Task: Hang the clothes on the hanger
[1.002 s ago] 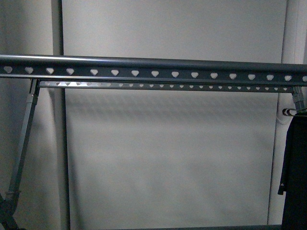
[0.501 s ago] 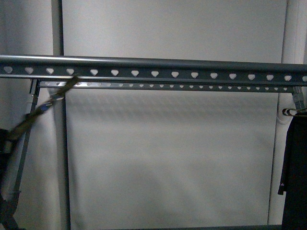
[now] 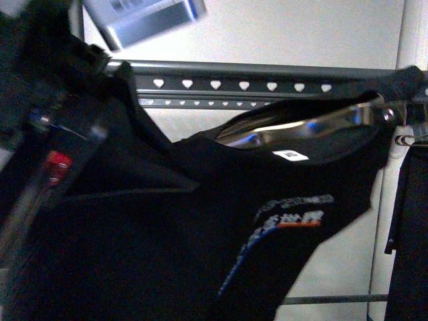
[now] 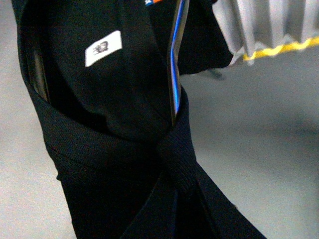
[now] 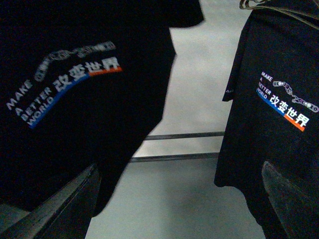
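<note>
We see the black T-shirt [image 3: 200, 221] hanging before the heart-holed rack rail [image 3: 244, 85] at 12 o'clock, its collar [image 3: 348, 137] stretched toward 2 o'clock; the right fingers [image 5: 65, 209] are spread wide, the shirt beyond them; the left fingers' grip we cannot tell.

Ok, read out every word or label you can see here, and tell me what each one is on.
"MAKE A BETTER WORLD": the T-shirt, right wrist view.
"改变世界": same T-shirt, beside the English.
"MAKE A BETTER WORLD" and "改变世界": second T-shirt hanging next to it.
Neck label: too small to read.
Sticker on the grey box, front view: blurred.
</note>
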